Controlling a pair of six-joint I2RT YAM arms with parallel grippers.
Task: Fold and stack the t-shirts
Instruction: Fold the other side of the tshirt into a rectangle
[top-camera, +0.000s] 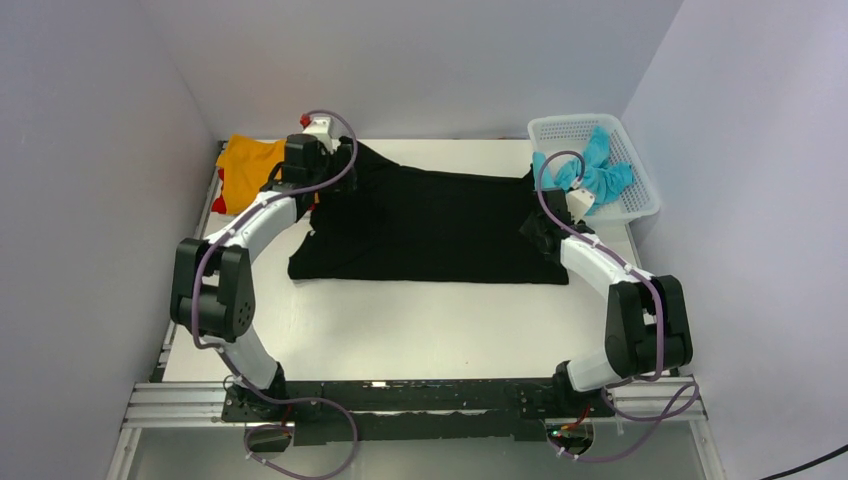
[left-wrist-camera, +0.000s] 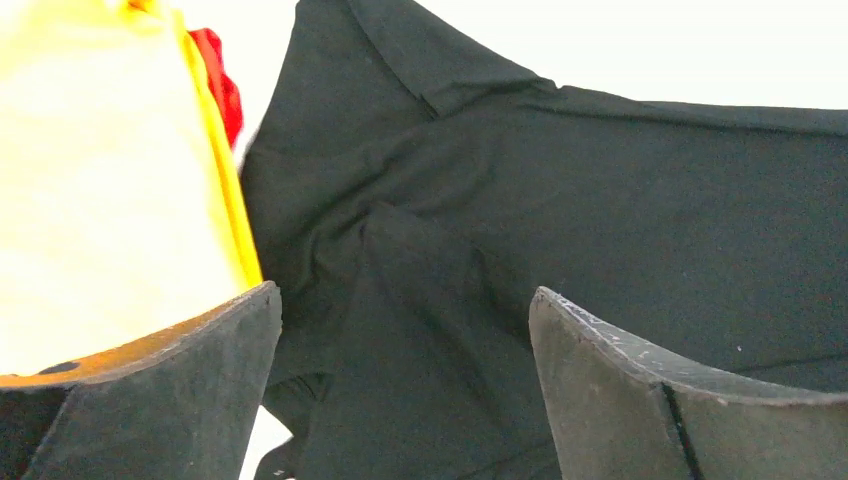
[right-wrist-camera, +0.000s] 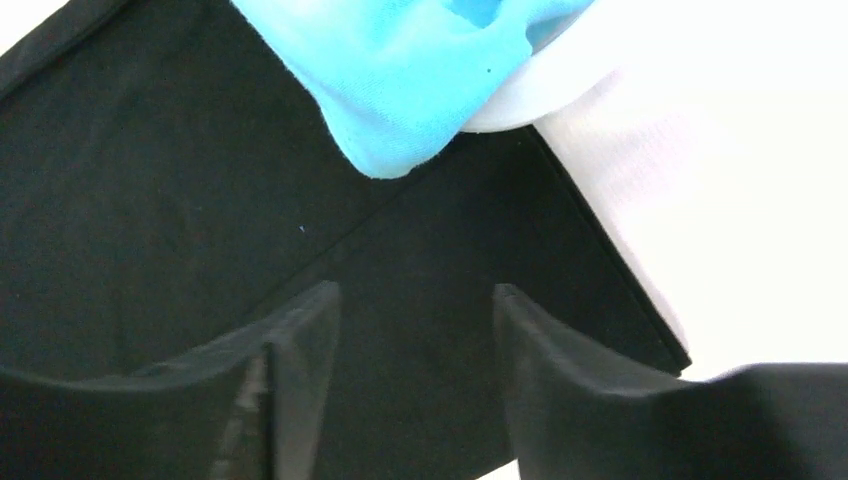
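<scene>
The black t-shirt (top-camera: 430, 225) lies spread across the middle of the table. My left gripper (top-camera: 318, 190) is open above its wrinkled left part (left-wrist-camera: 420, 300), with nothing between the fingers. My right gripper (top-camera: 545, 215) is open above the shirt's right corner (right-wrist-camera: 420, 330), also empty. The orange t-shirt (top-camera: 245, 165) lies folded at the back left and fills the left of the left wrist view (left-wrist-camera: 110, 190), with the red t-shirt (left-wrist-camera: 218, 85) under it. The turquoise t-shirt (top-camera: 598, 172) hangs over the basket rim and shows in the right wrist view (right-wrist-camera: 410, 70). The white t-shirt is hidden.
The white lattice basket (top-camera: 640, 190) stands at the back right corner, close to my right gripper. Grey walls close in the table on the left, back and right. Bare white tabletop (top-camera: 420, 330) lies between the shirt and the arm bases.
</scene>
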